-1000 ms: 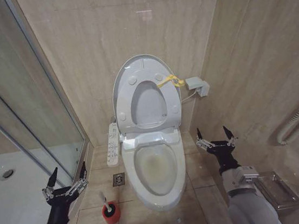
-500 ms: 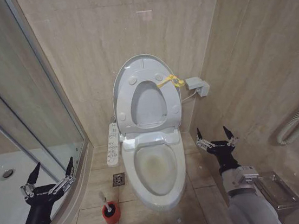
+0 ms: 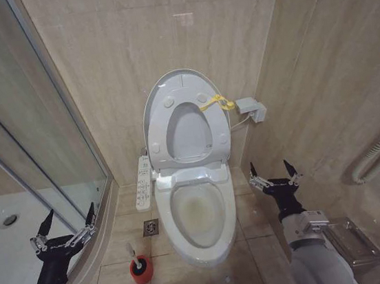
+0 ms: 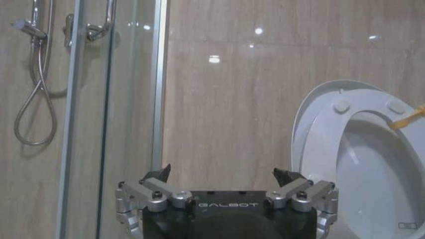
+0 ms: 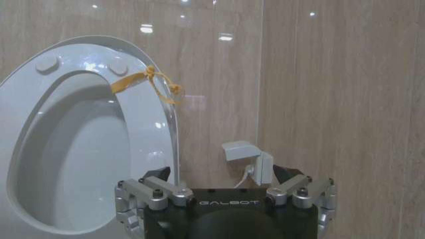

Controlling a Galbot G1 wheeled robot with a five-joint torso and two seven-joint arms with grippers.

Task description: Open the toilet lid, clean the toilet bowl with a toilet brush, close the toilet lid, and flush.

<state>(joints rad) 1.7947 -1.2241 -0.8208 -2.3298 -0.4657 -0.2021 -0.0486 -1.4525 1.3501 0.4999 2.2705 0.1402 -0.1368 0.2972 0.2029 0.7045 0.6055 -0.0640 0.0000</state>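
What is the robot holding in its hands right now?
Nothing. The left gripper and right gripper are both open and empty; the toilet brush stands in its holder.

Everything's shiny here: toilet lid (image 3: 182, 87) is glossy white plastic, toilet bowl (image 3: 202, 241) smooth glazed ceramic, wall tiles (image 3: 109, 48) polished beige stone-look, shower door (image 3: 29, 127) clear glass in brushed metal, brush holder (image 3: 140, 269) red plastic.

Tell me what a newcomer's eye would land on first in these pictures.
The toilet lid stands raised against the tiled wall with a yellow strap at its edge, and the toilet bowl below lies open, stained yellowish inside. On the floor beside the bowl, the toilet brush sits in its red holder. The left hand and right hand hover open on either side, holding nothing.
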